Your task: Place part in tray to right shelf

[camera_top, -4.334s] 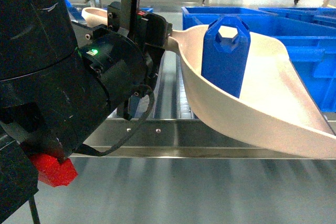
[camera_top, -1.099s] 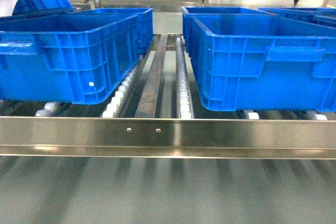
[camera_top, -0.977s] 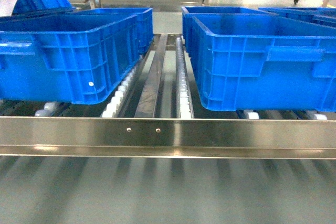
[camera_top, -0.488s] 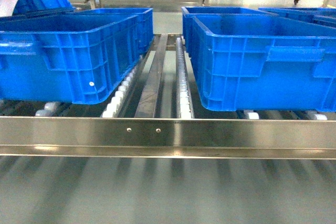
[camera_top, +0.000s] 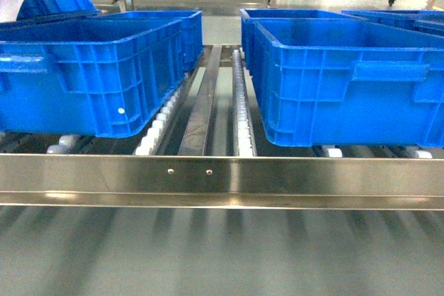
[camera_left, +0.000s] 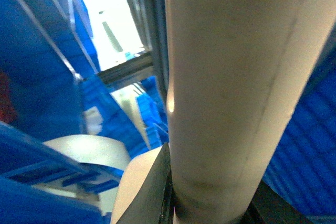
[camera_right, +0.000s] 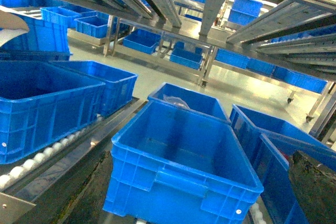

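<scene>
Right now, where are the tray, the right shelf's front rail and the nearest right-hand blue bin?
tray (camera_left: 231,93): left wrist view, on its pale handle.
front rail (camera_top: 312,181): head view, bare steel right of the two screws.
blue bin (camera_top: 347,95): head view, front wall.

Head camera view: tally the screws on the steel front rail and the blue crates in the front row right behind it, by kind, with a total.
screws: 2
blue crates, front row: 2
Total: 4
</scene>
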Robot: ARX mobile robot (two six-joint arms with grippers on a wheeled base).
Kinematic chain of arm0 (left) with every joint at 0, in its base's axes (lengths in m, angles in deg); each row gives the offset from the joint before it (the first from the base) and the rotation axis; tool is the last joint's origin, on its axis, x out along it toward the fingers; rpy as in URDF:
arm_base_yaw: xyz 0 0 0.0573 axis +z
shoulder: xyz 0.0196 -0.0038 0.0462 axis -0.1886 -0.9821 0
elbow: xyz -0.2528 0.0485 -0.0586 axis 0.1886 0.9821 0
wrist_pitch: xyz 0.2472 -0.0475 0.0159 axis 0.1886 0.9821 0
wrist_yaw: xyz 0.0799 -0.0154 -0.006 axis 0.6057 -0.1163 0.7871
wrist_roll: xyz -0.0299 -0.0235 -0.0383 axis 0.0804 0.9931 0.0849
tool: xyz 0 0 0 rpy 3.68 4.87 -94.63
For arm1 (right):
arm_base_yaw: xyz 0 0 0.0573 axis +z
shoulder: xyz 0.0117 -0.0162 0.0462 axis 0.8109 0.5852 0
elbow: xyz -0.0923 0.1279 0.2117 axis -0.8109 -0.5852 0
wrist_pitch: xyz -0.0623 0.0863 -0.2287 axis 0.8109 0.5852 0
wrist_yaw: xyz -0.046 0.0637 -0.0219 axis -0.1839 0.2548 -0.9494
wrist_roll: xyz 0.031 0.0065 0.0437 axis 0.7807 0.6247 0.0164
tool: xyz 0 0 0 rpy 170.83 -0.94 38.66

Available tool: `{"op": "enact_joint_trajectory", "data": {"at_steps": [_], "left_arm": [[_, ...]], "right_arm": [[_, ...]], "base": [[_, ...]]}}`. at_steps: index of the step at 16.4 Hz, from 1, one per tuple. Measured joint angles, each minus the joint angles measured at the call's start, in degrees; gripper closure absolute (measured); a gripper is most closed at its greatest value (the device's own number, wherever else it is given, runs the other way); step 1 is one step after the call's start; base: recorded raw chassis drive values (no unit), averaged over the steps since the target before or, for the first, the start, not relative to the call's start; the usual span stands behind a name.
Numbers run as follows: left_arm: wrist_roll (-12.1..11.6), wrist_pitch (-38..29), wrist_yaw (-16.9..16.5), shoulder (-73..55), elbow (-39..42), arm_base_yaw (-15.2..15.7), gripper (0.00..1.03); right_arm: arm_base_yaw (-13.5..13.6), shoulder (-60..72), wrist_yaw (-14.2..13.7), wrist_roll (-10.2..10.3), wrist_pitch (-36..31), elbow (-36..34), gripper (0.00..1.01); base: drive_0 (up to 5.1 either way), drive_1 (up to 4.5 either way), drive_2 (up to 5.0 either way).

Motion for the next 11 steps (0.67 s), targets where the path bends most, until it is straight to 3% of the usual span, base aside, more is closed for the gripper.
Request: {"op": "enact_joint_trajectory", "data": {"at_steps": [1,2,4,6,7,8,9,10,11], "left_arm": [[3.5,11.1,2.2,0.0,-2.6,0.0,0.86],[6.1,15.7,1.1,0.3,-3.0,0.1,0.86],[8.3,16.6,-0.7,0.5,-2.7,0.2,0.86],[6.2,11.8,-3.2,0.5,-1.7,0.3,0.86],[5.2,14.7,-3.5,0.9,-1.8,0.3,0.86],[2.2,18.2,-7.4,1.7,-1.5,0.9,0.86],[-8.3,23.3,-25.2,6.1,3.6,2.8,0.86],[-21.2,19.7,-39.3,11.7,13.1,3.4,0.86],[-29.3,15.5,-47.6,15.4,18.1,3.6,0.86]], "right_arm": [[0.0,0.0,0.0,0.0,0.0,0.0,0.03],[0.0,0.0,0.0,0.0,0.0,0.0,0.03],[0.0,0.0,0.0,0.0,0.0,0.0,0.03],[0.0,0.0,0.0,0.0,0.0,0.0,0.03],[0.0,0.0,0.0,0.0,0.0,0.0,0.03],[0.0,0.0,0.0,0.0,0.0,0.0,0.03],[0.0,0.0,0.0,0.0,0.0,0.0,0.03],[0.0,0.0,-0.1,0.0,-0.1,0.0,0.03],[0.0,0.0,0.0,0.0,0.1,0.0,0.03]], "base": [[0.0,0.0,0.0],[0.0,0.0,0.0],[0.0,0.0,0.0],[0.0,0.0,0.0],[0.0,0.0,0.0],[0.0,0.0,0.0],[0.0,0.0,0.0],[0.0,0.0,0.0],[0.0,0.0,0.0]]}}
